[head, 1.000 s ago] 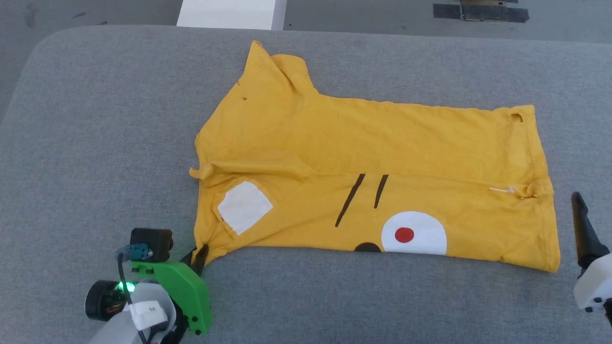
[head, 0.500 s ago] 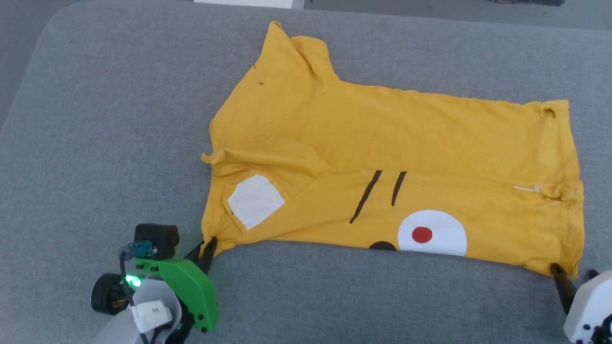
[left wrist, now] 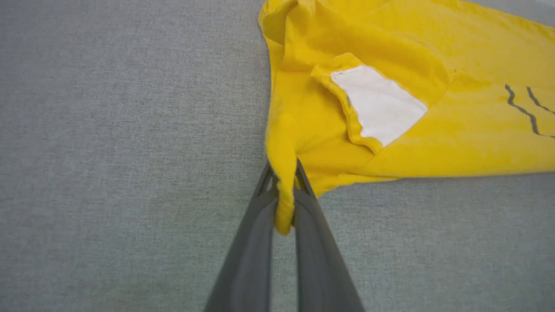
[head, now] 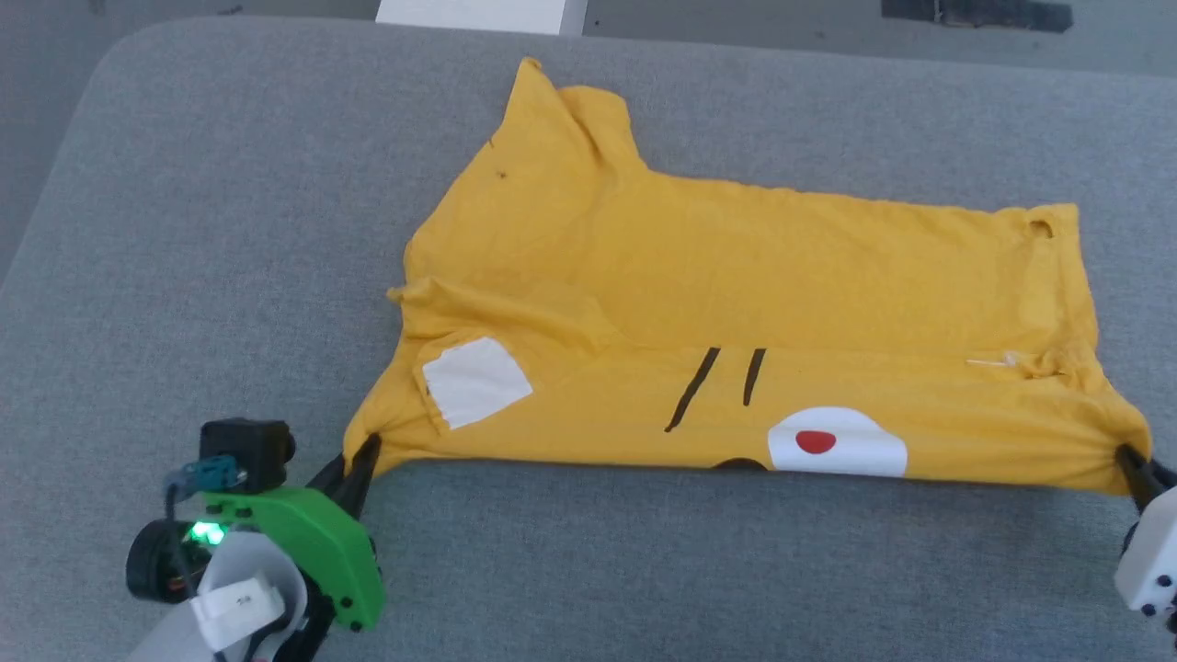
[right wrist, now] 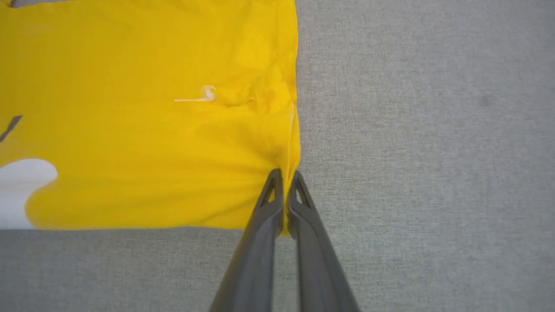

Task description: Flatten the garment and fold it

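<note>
You have the mustard-yellow T-shirt [head: 736,276] lying sideways on the middle of the grey padded table [head: 230,230], neck end toward the table's left, hem toward its right. One short sleeve [head: 561,110] points at the table's far edge. The side nearest the table's front edge ends in a fold line that cuts through the white cheek with the red dot [head: 815,441]. Two black stripes [head: 722,382] sit just behind it, and a white patch [head: 474,379] lies toward the left end.

Both pincers are pressed together on cloth. The left gripper [head: 360,460], toward the table's near left, pinches the shirt's near corner at the neck end; in the left wrist view a bunch of yellow runs down between its fingers. The right gripper [head: 1126,455], toward the table's near right, nips the near hem corner, with the cloth puckering into its tips.

The front fold line runs straight and taut between the two grips and looks raised a little off the table, with a shadow under it. I read this as the flattening step, the start of a stretch or a lengthwise fold.

For the next move, drive both arms together at the same height and pace, so the edge stays straight. Watch the thin cloth at the right corner, where the bite looks small and could slip. The tucked cloth by the white patch is rumpled and may need smoothing before you fold.
</note>
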### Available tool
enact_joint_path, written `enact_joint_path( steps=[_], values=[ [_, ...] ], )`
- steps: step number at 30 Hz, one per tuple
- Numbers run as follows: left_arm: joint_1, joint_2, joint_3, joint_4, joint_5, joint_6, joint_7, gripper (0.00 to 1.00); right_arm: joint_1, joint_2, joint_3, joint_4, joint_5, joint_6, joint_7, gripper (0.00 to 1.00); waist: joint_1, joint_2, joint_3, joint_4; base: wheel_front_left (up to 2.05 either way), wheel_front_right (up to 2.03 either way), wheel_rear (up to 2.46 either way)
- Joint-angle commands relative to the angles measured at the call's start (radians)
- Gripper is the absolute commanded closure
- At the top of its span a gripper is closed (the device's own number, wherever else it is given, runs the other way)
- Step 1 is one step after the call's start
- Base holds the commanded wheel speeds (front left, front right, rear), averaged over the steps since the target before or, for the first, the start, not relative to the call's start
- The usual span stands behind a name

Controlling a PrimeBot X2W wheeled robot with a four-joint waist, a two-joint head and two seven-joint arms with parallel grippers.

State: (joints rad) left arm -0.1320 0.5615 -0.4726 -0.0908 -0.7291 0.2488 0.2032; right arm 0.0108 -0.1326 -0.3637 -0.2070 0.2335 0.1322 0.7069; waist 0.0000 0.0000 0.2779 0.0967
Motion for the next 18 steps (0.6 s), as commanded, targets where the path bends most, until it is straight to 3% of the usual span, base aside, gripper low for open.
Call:
enact_joint_path(
  steps=[1,9,18],
  values=[
    [0.031,0.026,0.017,-0.024,-0.014,0.017,0.008,1.00,-0.015,-0.012,-0.011,-0.029,0.008,-0.002,0.020,1.00,0.0000,0.0000,-0.032,-0.009,0.00,0.00,0.00],
    [0.195,0.090,0.047,-0.189,-0.054,0.089,0.053,1.00,0.095,-0.010,-0.050,-0.136,0.045,-0.002,0.141,1.00,0.0000,0.0000,-0.062,-0.016,0.00,0.00,0.00],
    [0.370,0.019,0.024,-0.199,-0.118,0.129,0.009,1.00,0.271,0.055,-0.078,-0.117,0.041,-0.002,0.139,1.00,0.0000,0.0000,-0.071,-0.014,0.00,0.00,0.00]
  ],
)
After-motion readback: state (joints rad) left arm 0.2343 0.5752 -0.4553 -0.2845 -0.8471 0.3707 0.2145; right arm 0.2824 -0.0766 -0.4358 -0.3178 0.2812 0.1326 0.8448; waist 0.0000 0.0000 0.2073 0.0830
